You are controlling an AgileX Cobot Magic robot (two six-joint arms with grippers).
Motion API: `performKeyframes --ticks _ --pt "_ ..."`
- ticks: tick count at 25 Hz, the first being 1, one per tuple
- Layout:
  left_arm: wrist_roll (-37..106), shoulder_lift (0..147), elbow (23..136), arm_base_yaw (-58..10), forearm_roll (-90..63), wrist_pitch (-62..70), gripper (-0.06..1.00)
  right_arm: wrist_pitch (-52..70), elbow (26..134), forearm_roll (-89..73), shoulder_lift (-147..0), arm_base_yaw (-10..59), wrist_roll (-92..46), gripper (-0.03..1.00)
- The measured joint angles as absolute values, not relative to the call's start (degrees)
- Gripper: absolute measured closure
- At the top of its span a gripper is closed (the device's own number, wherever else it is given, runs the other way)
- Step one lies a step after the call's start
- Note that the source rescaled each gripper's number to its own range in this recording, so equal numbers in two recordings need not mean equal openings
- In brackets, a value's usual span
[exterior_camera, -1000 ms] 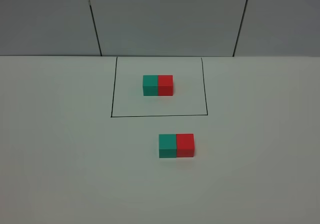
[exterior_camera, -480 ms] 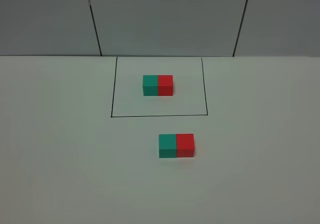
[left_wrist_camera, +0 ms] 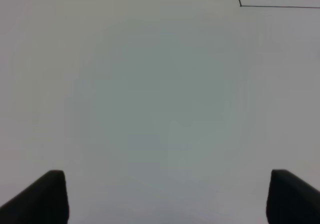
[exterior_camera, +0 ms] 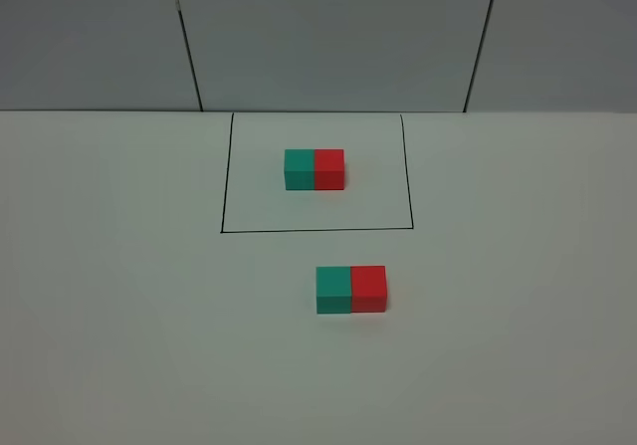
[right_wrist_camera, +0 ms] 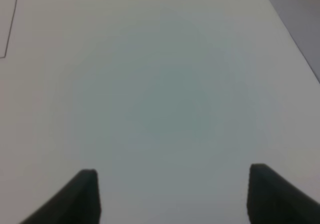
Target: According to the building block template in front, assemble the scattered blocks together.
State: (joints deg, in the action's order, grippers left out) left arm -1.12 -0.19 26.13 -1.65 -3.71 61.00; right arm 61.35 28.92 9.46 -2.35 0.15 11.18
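My right end effector (right_wrist_camera: 172, 196) hangs over bare white bench (right_wrist_camera: 165, 83), fingers spread with nothing between; a thin black line (right_wrist_camera: 11, 26) shows at the edge.

- No change visible across the exterior high views: nothing has shifted on the table (exterior_camera: 119, 345).
- No arm has entered the overhead view since the earlier pictures.

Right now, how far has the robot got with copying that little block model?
It looks finished: the unframed teal-green cube and red cube sit joined, green left, red right, like the black-framed green-red template. Nothing is in hand; the left gripper and right gripper are open over bare white table. Nothing obvious remains.
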Motion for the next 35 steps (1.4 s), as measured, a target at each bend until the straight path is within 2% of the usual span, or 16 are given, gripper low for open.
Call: performKeyframes --ticks 35 --pt "-1.12 -0.19 26.13 -1.65 -3.71 61.00 0.09 61.35 28.92 9.46 -2.35 0.15 11.18 0.36"
